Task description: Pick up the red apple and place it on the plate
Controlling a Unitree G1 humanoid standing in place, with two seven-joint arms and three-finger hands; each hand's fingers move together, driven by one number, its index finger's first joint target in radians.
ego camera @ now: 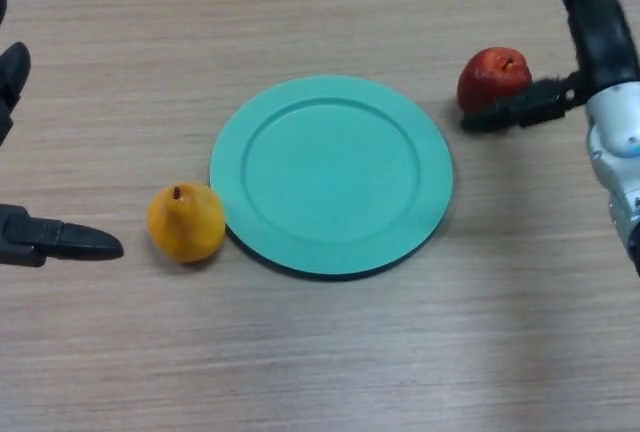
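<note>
The red apple [493,77] sits on the table at the upper right, just off the rim of the round green plate [330,174], which lies flat in the middle. My right hand [605,47] is beside the apple on its right. One straight black finger [520,107] hangs above the apple's near side, not touching it, while the other fingers stretch away behind and to the right of the fruit, apart from it. The hand is open, not closed round the apple. My left hand [40,237] hovers open at the left edge.
An orange-yellow pear-like fruit [186,222] stands by the plate's lower-left rim, between the plate and my left hand. The wooden table [330,352] runs across the whole view.
</note>
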